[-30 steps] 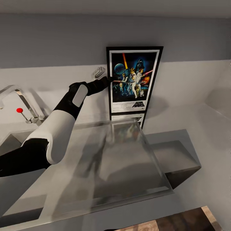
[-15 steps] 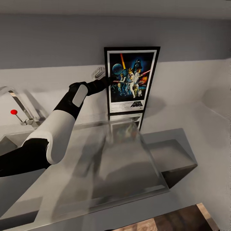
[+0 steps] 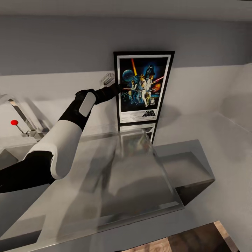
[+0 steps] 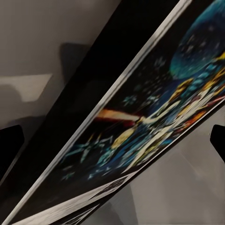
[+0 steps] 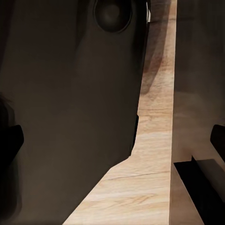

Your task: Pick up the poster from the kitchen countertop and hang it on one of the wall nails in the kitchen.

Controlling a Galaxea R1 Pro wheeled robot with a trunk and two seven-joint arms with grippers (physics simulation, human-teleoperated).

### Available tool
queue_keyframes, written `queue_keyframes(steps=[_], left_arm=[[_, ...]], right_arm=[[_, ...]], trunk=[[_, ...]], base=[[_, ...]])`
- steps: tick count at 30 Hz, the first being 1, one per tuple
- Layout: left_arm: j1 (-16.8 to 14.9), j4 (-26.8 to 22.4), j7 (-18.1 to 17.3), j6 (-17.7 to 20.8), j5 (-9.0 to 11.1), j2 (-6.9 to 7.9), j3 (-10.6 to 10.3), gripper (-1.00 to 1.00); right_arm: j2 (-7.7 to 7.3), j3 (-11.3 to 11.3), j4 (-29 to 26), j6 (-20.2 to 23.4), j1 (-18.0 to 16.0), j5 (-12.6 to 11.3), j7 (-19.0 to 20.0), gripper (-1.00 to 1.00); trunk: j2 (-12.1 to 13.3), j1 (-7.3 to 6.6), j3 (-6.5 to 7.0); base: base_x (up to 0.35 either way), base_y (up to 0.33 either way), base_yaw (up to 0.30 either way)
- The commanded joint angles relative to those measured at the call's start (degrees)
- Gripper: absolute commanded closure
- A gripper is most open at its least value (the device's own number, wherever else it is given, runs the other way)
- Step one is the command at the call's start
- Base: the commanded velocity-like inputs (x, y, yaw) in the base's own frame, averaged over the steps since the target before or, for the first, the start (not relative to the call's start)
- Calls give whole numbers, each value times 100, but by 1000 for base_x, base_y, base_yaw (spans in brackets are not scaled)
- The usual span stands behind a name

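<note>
Black-framed poster unmoved, left pincer wide open — arm steady

the grey reflective kitchen countertop runs along the wall; the poster stands upright at its back.

A plain pale grey wall spans the head view from nine o'clock to three o'clock, darker in its upper band and lighter below. At nine o'clock a chrome faucet with a red-knobbed lever stands at the wall's foot. A second pale wall closes the corner at three to four o'clock. A strip of wood-plank floor shows at five o'clock, and the right wrist view shows the same light planks beside a dark panel.
</note>
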Motion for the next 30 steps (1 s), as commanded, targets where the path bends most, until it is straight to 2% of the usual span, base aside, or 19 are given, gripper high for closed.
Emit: queue_keyframes(steps=[1, 30], left_arm=[[-3, -3, -5, 45, 26, -5, 26, -100], [-3, -11, 3, 43, 26, -5, 26, -100]], right_arm=[[0, -5, -6, -6, 3, 60, -27, -100], [-1, -7, -6, -6, 3, 60, -27, -100]], trunk=[[-2, 0, -4], [-2, 0, -90]], base=[[0, 0, 0], [0, 0, 0]])
